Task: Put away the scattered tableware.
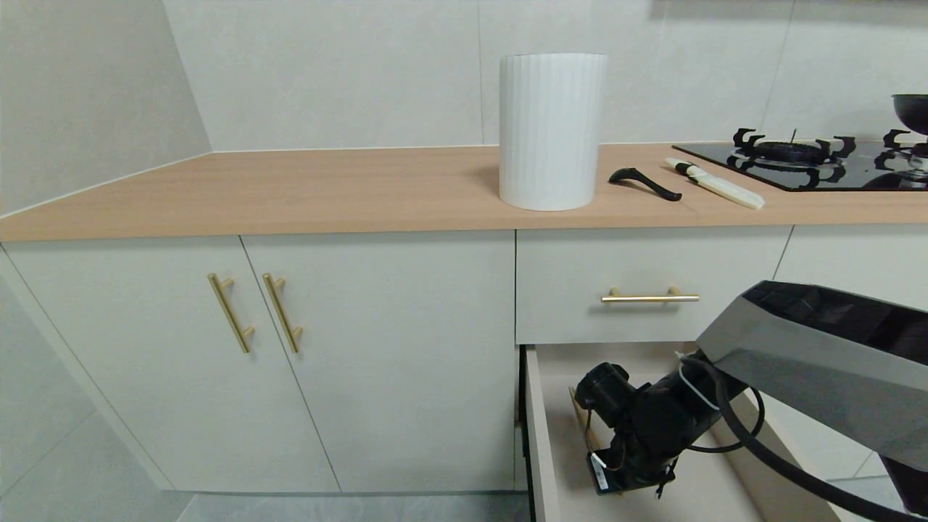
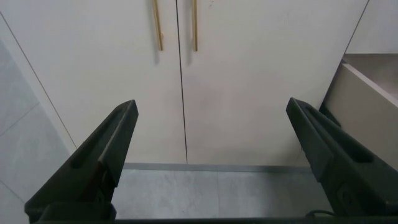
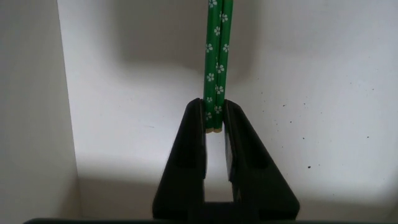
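Note:
A pair of green chopsticks (image 3: 216, 62) with white flower print is between the fingers of my right gripper (image 3: 215, 124), which is opening. They point away over the pale floor of the open drawer (image 1: 540, 435), low at the right under the counter. My right wrist (image 1: 645, 428) hangs inside that drawer. A black spoon (image 1: 644, 181) and a white knife with a black handle (image 1: 714, 183) lie on the wooden countertop (image 1: 326, 188). My left gripper (image 2: 211, 109) is open and holds nothing, low in front of the cabinet doors (image 2: 180, 81).
A tall white ribbed container (image 1: 551, 130) stands on the counter left of the spoon. A black gas hob (image 1: 805, 159) is at the far right. Above the open drawer is a closed drawer with a brass handle (image 1: 650, 296). Two cabinet doors with brass handles (image 1: 254, 312) are to the left.

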You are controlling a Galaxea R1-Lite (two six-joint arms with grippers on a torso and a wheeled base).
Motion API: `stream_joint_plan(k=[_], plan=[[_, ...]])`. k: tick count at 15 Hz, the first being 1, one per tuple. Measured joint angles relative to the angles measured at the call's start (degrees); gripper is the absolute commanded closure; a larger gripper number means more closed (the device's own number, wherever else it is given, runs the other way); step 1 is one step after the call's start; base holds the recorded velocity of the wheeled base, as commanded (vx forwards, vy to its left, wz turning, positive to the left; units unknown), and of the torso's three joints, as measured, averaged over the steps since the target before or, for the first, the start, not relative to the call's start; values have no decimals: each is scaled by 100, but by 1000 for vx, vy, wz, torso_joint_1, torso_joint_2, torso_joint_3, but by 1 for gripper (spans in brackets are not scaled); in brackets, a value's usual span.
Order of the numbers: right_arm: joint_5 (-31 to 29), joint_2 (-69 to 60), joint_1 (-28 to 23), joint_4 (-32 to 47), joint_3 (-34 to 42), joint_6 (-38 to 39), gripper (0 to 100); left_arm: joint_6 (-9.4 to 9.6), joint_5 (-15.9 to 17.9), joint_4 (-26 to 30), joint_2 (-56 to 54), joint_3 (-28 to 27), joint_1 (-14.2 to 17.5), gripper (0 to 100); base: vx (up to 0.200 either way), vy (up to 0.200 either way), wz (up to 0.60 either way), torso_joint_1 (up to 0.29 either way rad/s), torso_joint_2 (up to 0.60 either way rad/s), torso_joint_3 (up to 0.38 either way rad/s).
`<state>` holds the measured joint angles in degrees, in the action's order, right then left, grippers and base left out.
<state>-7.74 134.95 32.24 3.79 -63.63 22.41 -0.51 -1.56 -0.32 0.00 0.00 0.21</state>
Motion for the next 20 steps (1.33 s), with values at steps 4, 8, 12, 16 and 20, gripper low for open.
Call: stream_joint_plan(k=[4, 8, 12, 16, 20], plan=[[0, 0, -2, 0, 22, -7, 0, 0, 0, 0, 0, 0, 4, 0, 0, 0, 0, 0, 0, 0], [-11, -66, -2, 39, 60, 1, 0, 0, 0, 0, 0, 0, 1, 0, 0, 0, 0, 0, 0, 0], [22, -767, -44, 45, 316, -21, 0, 0, 1, 0, 0, 0, 0, 0, 0, 0, 0, 0, 0, 0], [-40, -2147, -173, 45, 728, -95, 0, 0, 0, 0, 0, 0, 0, 0, 0, 0, 0, 0, 0, 0], [-88, -3508, -396, 34, 1011, -478, 0, 0, 0, -1, 0, 0, 0, 0, 0, 0, 0, 0, 0, 0]])
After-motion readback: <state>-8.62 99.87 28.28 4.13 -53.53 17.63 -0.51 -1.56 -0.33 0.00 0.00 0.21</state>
